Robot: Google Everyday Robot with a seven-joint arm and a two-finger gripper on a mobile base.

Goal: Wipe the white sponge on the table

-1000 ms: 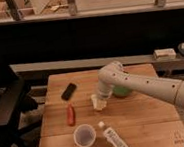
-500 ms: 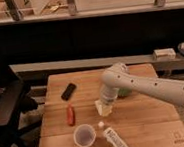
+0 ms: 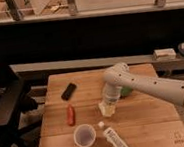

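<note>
The gripper (image 3: 108, 104) is held low over the middle of the table (image 3: 152, 126), at the end of the white arm (image 3: 152, 86) that is reached in from the right. It is seen closed on the white sponge (image 3: 106, 111), which is hanging from the fingers over the wood near the table's centre. A green bowl (image 3: 126, 90) is largely hidden behind the arm. A black phone (image 3: 68, 91) is laid near the far left corner, and a slim red object (image 3: 70, 115) is set nearer, left of the sponge. A round pale cup (image 3: 85, 136) and a white labelled bottle (image 3: 114, 138) lying on its side are placed along the near edge.
</note>
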